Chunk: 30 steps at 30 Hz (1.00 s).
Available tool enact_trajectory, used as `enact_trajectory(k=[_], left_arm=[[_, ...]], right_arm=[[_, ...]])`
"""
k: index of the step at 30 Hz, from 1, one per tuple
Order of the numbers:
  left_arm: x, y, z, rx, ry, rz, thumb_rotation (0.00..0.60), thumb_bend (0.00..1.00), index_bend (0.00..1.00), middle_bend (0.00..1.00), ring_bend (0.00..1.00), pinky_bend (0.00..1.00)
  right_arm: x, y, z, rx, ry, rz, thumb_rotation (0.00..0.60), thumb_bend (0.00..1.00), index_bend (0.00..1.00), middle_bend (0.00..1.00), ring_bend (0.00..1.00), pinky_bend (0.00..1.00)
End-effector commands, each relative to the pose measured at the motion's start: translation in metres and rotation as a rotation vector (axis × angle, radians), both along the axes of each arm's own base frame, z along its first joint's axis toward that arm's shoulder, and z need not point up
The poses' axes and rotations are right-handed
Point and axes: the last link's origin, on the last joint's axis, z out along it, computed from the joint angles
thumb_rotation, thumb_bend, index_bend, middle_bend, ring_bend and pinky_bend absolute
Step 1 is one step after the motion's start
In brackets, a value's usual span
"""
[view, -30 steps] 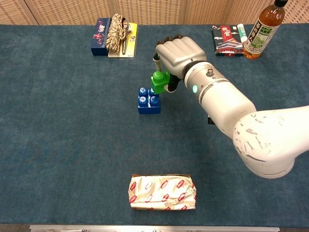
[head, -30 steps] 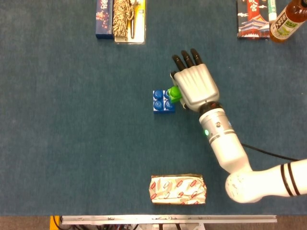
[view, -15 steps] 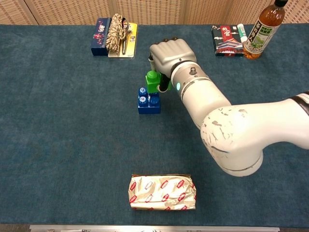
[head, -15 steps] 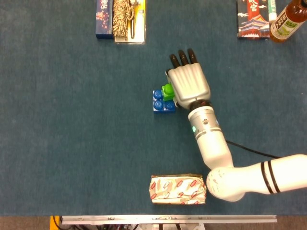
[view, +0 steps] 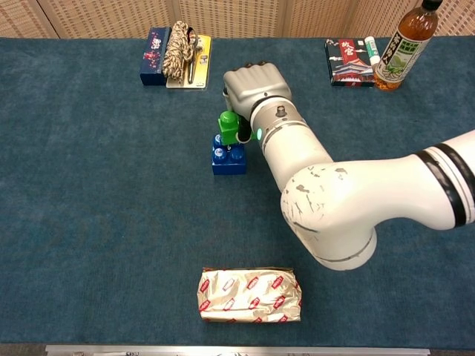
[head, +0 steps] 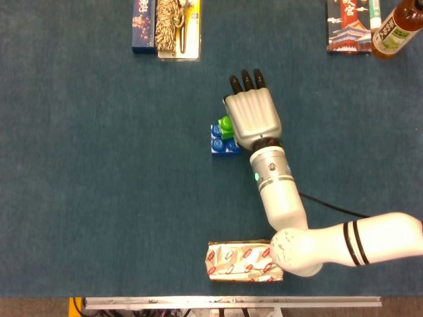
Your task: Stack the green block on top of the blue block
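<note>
— Where's the right hand (view: 252,87)?
— Gripping the green block (view: 228,124), poised over the blue block's (view: 227,160) far studs.
— Which way must it go?
— I'd judge straight down; left hand is out of sight.

Hidden and cut-off parts around the stacking spot

The white right robot hand (head: 251,117) covers most of the small green plastic block (head: 227,126) from above, so whether it touches the studded blue plastic block (head: 219,141) is unclear; the fingertips curl out of sight in the chest view. The amber glass bottle (head: 396,32) and dark printed box (head: 348,25) are cut by the frame edge.
</note>
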Motion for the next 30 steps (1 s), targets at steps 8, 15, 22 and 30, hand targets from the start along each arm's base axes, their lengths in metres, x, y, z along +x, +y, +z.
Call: enact_trajectory(k=[8, 15, 22, 30], left_arm=[[-0.001, -0.002, -0.001, -0.004, -0.002, 0.001, 0.600, 0.23, 0.24, 0.11, 0.00, 0.09], [-0.002, -0.003, -0.001, -0.004, -0.004, 0.005, 0.600, 0.23, 0.24, 0.11, 0.00, 0.09], [-0.004, -0.004, -0.001, -0.006, -0.003, 0.011, 0.600, 0.23, 0.24, 0.11, 0.00, 0.09], [-0.006, -0.007, -0.001, -0.010, 0.001, 0.016, 0.600, 0.23, 0.24, 0.11, 0.00, 0.09]], right_arm=[[0.001, -0.003, -0.005, -0.007, 0.003, -0.010, 0.600, 0.30, 0.58, 0.15, 0.00, 0.04], [0.001, -0.002, -0.010, -0.004, 0.008, -0.008, 0.600, 0.30, 0.58, 0.15, 0.00, 0.04], [0.000, -0.003, -0.013, -0.003, 0.013, -0.011, 0.600, 0.30, 0.58, 0.15, 0.00, 0.04], [0.000, -0.002, -0.016, -0.001, 0.017, -0.012, 0.600, 0.30, 0.58, 0.15, 0.00, 0.04]])
